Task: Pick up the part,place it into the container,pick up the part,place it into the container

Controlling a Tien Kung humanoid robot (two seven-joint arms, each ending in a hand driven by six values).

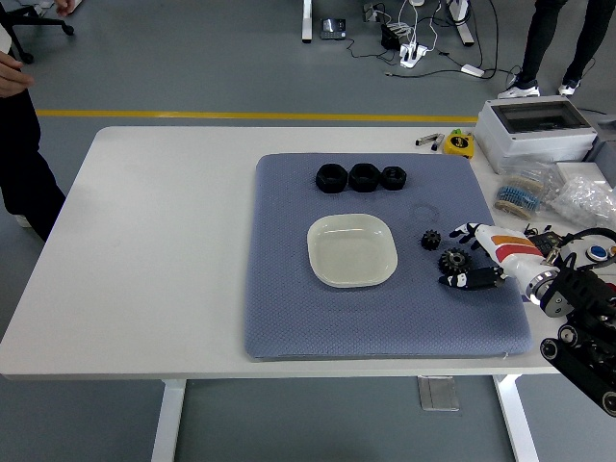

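Right hand, fingers spread and gripping nothing, flanks the larger black toothed gear part on the blue-grey mat, right of the pale square shallow dish; smaller black gear just beside.

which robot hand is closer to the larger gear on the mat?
Right. The right robot hand sits around the larger gear, fingers open either side of it. The left robot hand is out of view.
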